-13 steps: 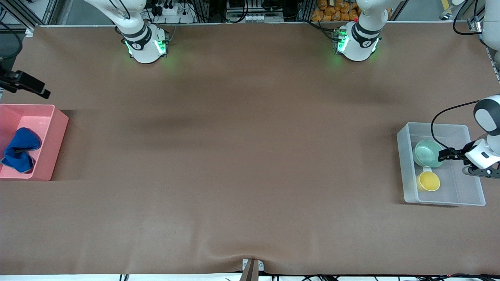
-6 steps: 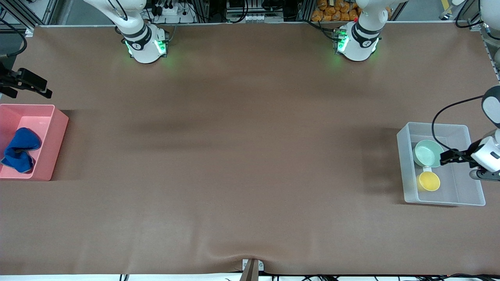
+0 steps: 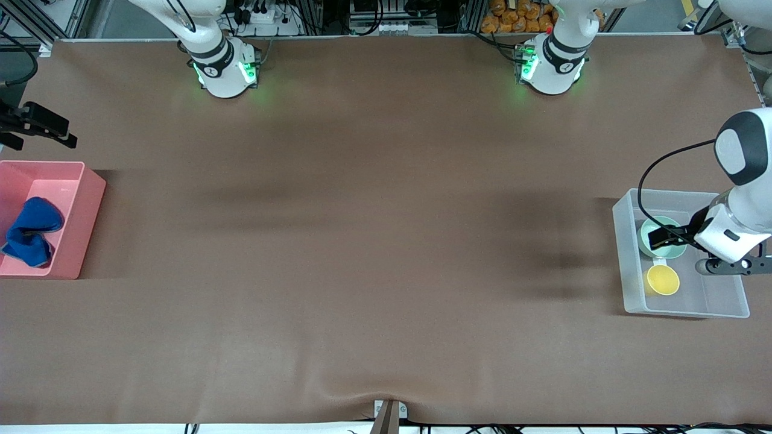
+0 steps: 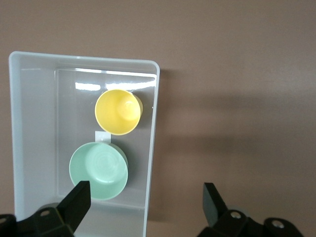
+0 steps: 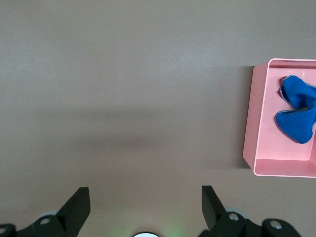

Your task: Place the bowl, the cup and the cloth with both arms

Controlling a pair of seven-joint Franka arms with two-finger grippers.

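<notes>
Two bins sat on the counter (image 3: 386,241), one at each end. The bin at the left arm's end (image 3: 627,265) had the bowl (image 3: 651,232) and cup (image 3: 663,280) in it, side by side, cup nearer the front camera. The left gripper (image 3: 663,236) hung over the bowl, fingers apart. The other bin (image 3: 78,223) held the cloth (image 3: 30,232), with the right gripper (image 3: 66,141) near that bin.

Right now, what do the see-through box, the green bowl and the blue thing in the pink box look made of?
Clear bin: likely frosted translucent plastic; table shows through.
Bowl: probably smooth plastic, faint sheen.
Cloth: soft fabric, crumpled folds.
Pink bin: seemingly matte opaque plastic.
</notes>
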